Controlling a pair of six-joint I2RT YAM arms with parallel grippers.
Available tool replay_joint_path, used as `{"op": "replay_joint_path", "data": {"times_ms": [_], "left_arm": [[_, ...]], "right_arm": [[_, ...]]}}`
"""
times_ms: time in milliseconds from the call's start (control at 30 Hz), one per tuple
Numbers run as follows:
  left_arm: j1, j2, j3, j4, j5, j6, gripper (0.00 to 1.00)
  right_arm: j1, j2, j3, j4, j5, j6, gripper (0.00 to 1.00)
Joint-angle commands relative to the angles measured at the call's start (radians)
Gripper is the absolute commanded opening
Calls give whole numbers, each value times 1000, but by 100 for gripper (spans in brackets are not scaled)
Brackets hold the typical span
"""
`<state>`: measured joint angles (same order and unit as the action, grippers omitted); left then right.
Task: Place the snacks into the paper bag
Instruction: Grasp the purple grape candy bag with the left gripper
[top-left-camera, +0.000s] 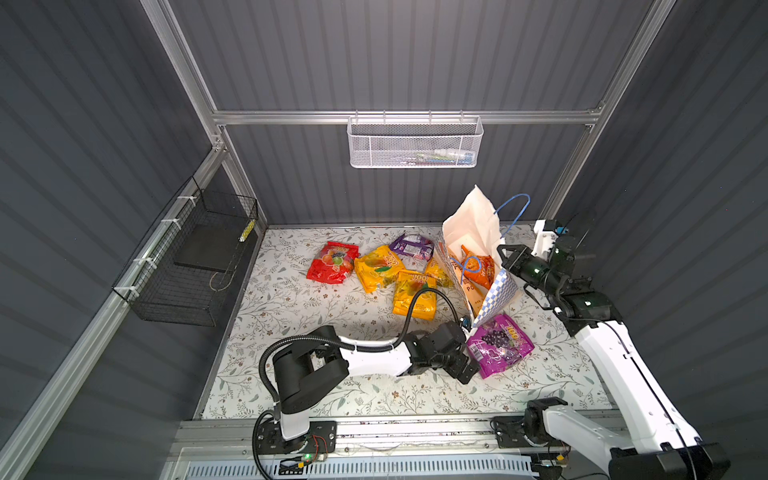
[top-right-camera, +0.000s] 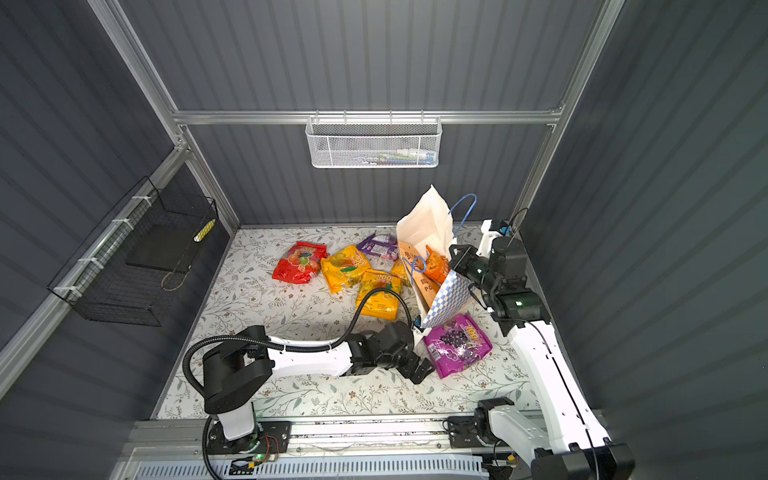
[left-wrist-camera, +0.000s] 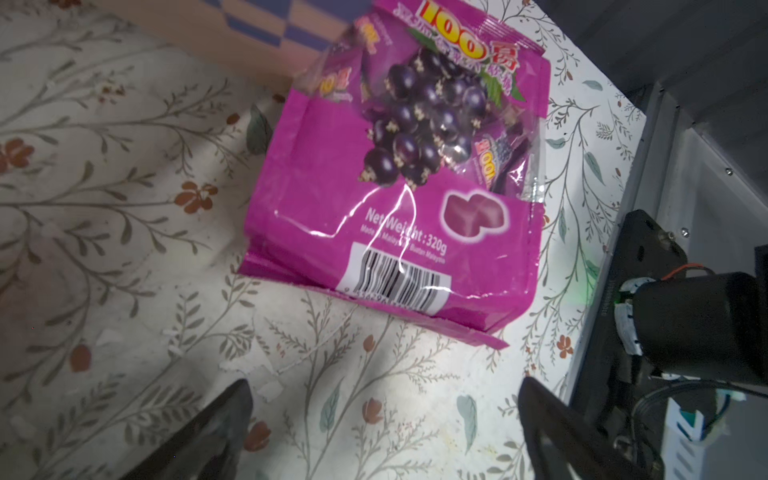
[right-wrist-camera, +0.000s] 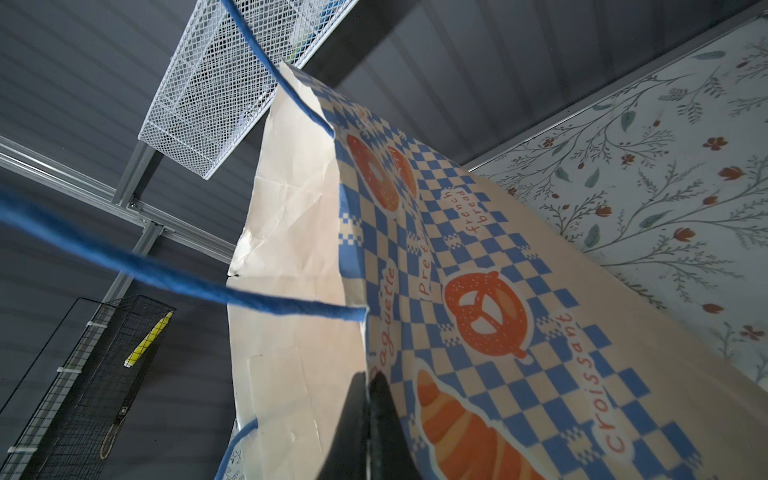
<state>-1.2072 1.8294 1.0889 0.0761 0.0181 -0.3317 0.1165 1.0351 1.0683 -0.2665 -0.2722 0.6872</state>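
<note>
Bag held open for loading.
The right jaws are clamped on the rim of the tall cream checkered paper bag (right-wrist-camera: 478, 249), holding its mouth open; the left jaws, wide and empty, are poised before the glossy purple snack packet (left-wrist-camera: 395, 199) lying on the table (left-wrist-camera: 124, 208) beside it.

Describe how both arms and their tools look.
The left arm and right arm have white shells with black joints. A ribbed black hose runs along the left one. The left tool and right tool are black, with tapering fingers.
</note>
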Motion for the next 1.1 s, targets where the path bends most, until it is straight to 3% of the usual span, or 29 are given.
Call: {"op": "replay_joint_path", "data": {"times_ms": [0, 333, 500, 700, 900, 1067], "left_arm": [[43, 29, 62, 9, 29, 140, 100], [190, 133, 143, -9, 337, 267, 100], [199, 198, 205, -38, 492, 304, 99], [199, 268, 293, -87, 554, 306, 92], [197, 324, 364, -128, 543, 265, 76], [189, 383, 428, -192, 514, 221, 50]], "right_arm": [[-19, 0, 50, 10, -37, 27, 0], [-70, -3, 66, -5, -54, 44, 0], [-76, -7, 67, -13, -93, 40, 0], [-89, -15, 57, -17, -94, 41, 0], [-95, -24, 48, -14, -99, 44, 0], [-98, -33, 45, -14, -102, 47, 0]]}}
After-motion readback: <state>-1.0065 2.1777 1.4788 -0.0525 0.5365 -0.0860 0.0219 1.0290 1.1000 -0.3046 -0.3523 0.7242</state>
